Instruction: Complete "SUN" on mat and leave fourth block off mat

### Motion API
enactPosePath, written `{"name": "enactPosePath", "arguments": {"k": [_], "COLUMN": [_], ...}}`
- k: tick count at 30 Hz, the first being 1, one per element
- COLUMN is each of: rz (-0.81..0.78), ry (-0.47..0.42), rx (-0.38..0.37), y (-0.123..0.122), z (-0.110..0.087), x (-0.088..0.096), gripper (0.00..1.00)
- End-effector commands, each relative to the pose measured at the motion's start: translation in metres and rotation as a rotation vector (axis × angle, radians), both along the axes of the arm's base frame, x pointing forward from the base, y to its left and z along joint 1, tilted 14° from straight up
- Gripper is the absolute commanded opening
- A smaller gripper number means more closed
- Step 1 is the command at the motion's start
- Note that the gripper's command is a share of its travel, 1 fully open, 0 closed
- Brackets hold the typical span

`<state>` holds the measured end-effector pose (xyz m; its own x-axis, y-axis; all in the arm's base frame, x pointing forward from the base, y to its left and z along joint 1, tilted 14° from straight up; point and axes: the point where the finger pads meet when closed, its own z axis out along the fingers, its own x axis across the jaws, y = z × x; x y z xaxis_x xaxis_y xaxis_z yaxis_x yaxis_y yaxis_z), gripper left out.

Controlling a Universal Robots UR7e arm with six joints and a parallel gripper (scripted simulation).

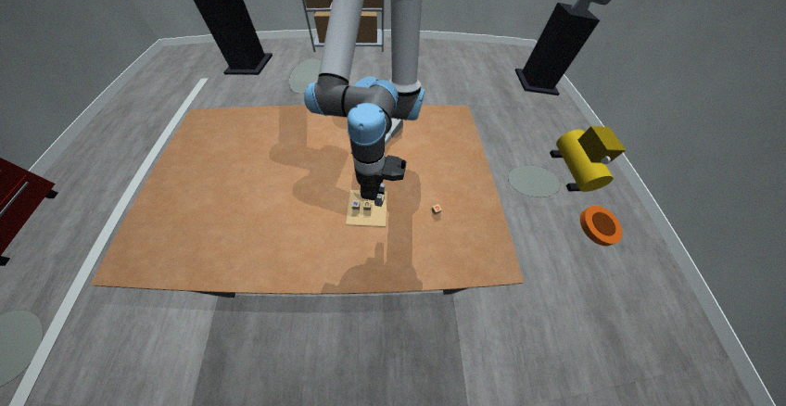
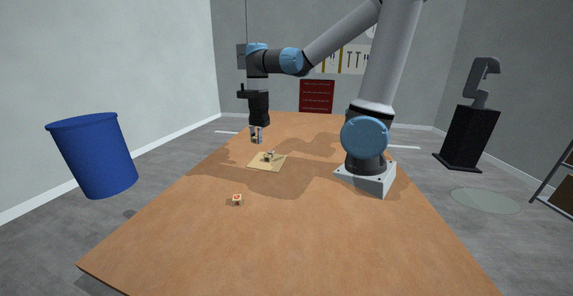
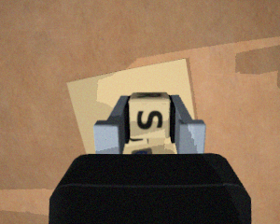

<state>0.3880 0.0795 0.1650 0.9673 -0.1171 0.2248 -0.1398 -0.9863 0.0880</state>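
Observation:
My gripper (image 1: pixel 378 198) (image 2: pixel 256 137) (image 3: pixel 149 109) is shut on a tan block with a black S (image 3: pixel 151 119) (image 2: pixel 255 140) and holds it in the air over the edge of the pale mat (image 1: pixel 368 221) (image 2: pixel 259 165) (image 3: pixel 172 77). Two lettered blocks (image 1: pixel 355 204) (image 1: pixel 366 205) lie side by side on the mat; in the exterior view they show as a near block (image 2: pixel 266 157) and a far block (image 2: pixel 271 153). Their letters are too small to read. The wrist view shows only part of one of them. A fourth block with red marks (image 1: pixel 436 209) (image 2: pixel 236 199) lies off the mat on the table.
The robot base (image 2: pixel 363 172) stands on the table beside the mat. A blue bin (image 2: pixel 94 154) is off the table's side. A yellow cylinder (image 1: pixel 587 157) and an orange ring (image 1: pixel 601 224) lie on the floor.

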Motion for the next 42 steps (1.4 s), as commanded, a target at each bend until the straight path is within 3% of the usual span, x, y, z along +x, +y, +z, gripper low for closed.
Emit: {"name": "enactPosePath", "arguments": {"k": [1, 28, 42], "rz": [0.120, 0.167, 0.167], "ry": [0.016, 0.023, 0.025], "rx": [-0.025, -0.036, -0.035], "y": [-0.005, -0.007, -0.012], "z": [-0.006, -0.010, -0.045], "x": [-0.017, -0.023, -0.016], "gripper": [0.49, 0.49, 0.49]}}
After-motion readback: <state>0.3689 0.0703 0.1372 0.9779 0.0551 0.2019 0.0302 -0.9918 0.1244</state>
